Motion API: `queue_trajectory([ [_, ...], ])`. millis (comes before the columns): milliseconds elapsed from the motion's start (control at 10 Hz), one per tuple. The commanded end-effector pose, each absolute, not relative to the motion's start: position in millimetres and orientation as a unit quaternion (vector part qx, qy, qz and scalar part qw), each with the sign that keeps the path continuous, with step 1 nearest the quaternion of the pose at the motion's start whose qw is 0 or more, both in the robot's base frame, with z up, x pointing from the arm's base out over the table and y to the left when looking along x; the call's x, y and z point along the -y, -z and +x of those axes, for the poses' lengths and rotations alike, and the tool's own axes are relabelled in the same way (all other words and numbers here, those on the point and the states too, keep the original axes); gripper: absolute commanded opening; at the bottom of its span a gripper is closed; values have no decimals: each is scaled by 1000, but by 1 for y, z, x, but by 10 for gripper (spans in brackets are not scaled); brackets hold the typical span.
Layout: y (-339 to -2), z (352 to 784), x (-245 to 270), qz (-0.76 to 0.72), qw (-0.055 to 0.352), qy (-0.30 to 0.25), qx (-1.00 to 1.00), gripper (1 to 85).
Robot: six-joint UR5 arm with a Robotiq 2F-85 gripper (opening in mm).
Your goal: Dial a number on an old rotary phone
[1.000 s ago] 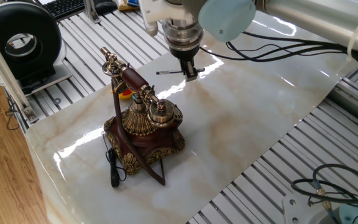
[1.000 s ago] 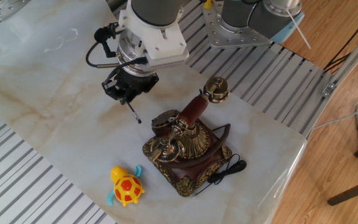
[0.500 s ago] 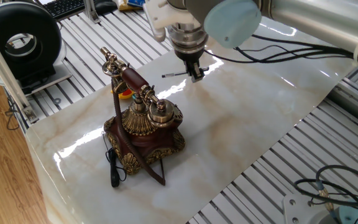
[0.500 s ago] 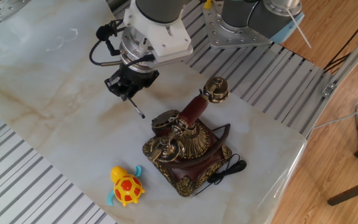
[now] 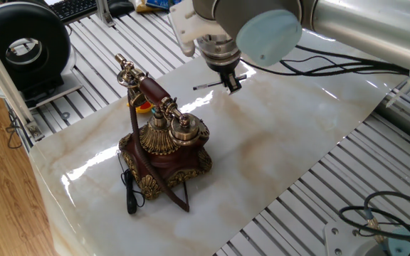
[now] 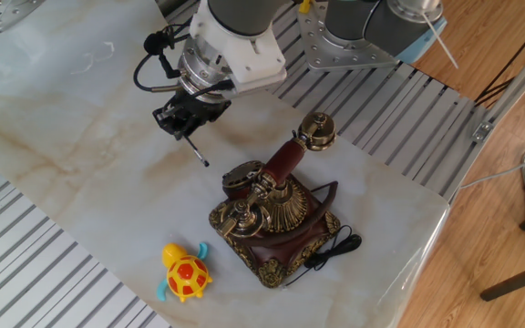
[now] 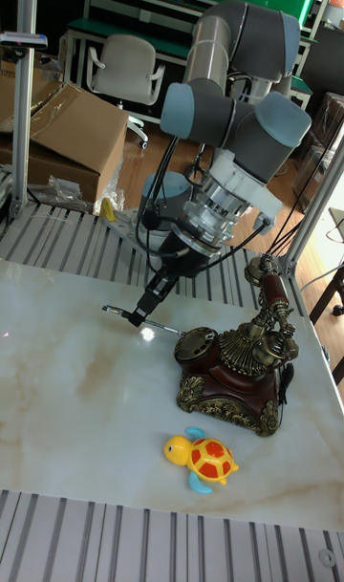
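Marble-patterned glossy slab (image 6: 80, 118) lies under me, cream with tan veins, set on ribbed grey metal. My gripper (image 5: 231, 82) (image 6: 182, 121) (image 7: 150, 302) hangs above it, its two dark fingers clamped on a slim black-and-silver pen (image 5: 212, 84) (image 6: 197, 153) (image 7: 126, 316), which juts out sideways from between them, off the slab. Near it on the slab stands the ornate rotary phone (image 5: 164, 146) (image 6: 274, 211) (image 7: 234, 362): dark red-brown body, gold brass filigree skirt, tall cradle carrying a reddish handset with brass ends, black cord trailing off one corner. A glossy yellow-and-orange plastic toy turtle (image 6: 183, 272) (image 7: 203, 459) with turquoise flippers sits near the phone base, apart from it.
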State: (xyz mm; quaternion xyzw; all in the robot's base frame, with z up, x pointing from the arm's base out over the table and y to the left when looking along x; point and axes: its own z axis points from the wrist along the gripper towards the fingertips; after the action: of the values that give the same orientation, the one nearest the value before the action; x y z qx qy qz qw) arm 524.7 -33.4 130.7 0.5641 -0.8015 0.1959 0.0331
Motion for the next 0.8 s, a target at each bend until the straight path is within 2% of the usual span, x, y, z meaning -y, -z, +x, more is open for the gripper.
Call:
queue_trajectory([
  [0, -135, 517, 20, 551, 35, -195, 811, 13],
  [300, -134, 524, 10, 550, 15, -195, 812, 13],
  [700, -131, 531, 8, 554, 10, -213, 805, 13],
])
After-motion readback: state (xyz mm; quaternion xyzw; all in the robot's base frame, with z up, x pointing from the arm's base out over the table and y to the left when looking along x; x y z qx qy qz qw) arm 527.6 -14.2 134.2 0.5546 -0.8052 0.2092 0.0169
